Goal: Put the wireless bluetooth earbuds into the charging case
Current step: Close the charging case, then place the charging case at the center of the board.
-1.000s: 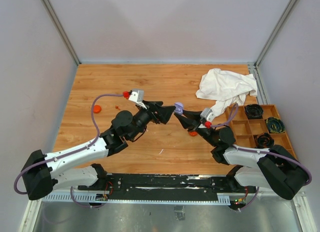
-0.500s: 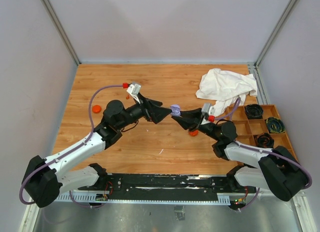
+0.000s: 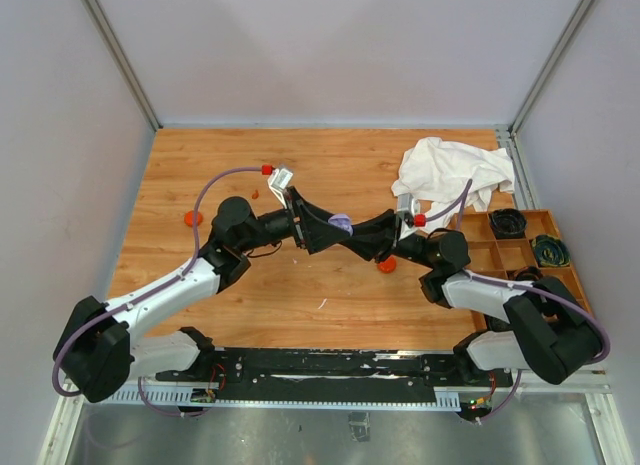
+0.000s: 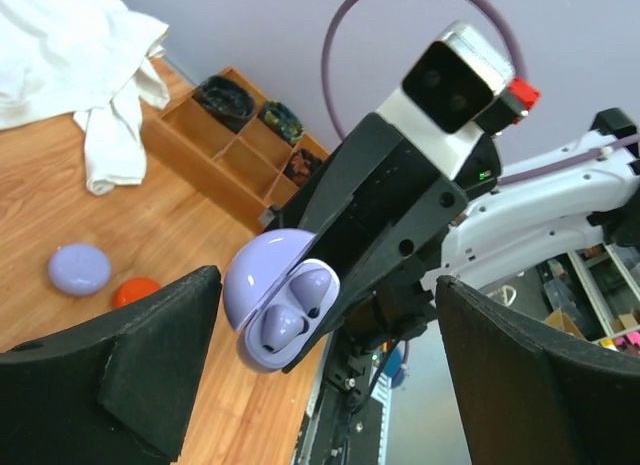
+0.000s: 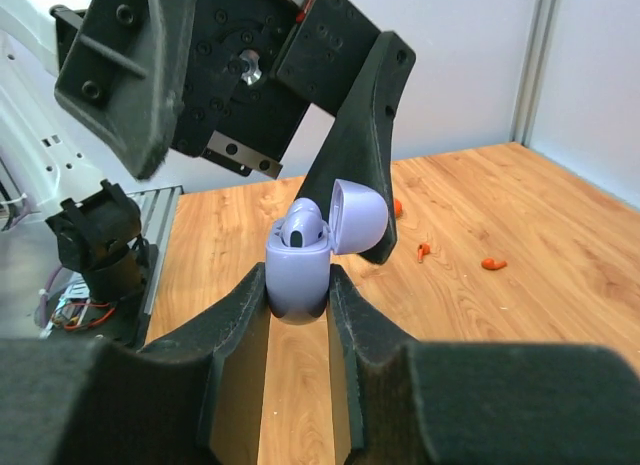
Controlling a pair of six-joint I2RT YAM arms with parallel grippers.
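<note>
My right gripper point(image 5: 298, 285) is shut on the base of a lavender charging case point(image 5: 297, 277) and holds it above the table with its lid point(image 5: 358, 217) open. Two lavender earbuds point(image 4: 300, 305) sit in the case's wells; one shows in the right wrist view point(image 5: 303, 225). My left gripper point(image 4: 325, 370) is open wide, its fingers point(image 4: 110, 375) on either side of the case point(image 4: 285, 300). One left finger point(image 5: 360, 135) stands just behind the lid. In the top view both grippers meet at the case point(image 3: 340, 223). Two orange-red earbuds point(image 5: 422, 250) point(image 5: 493, 264) lie loose on the table.
An orange-red disc point(image 3: 386, 265) lies under the right arm, with a lavender disc point(image 4: 80, 268) beside it. Another orange-red disc point(image 3: 191, 218) lies at the left. A white cloth point(image 3: 450, 175) and a wooden compartment tray point(image 3: 520, 250) are at the right.
The left gripper has turned and the right gripper has moved left with the case. The left fingers, which were apart from the case, now straddle it.
</note>
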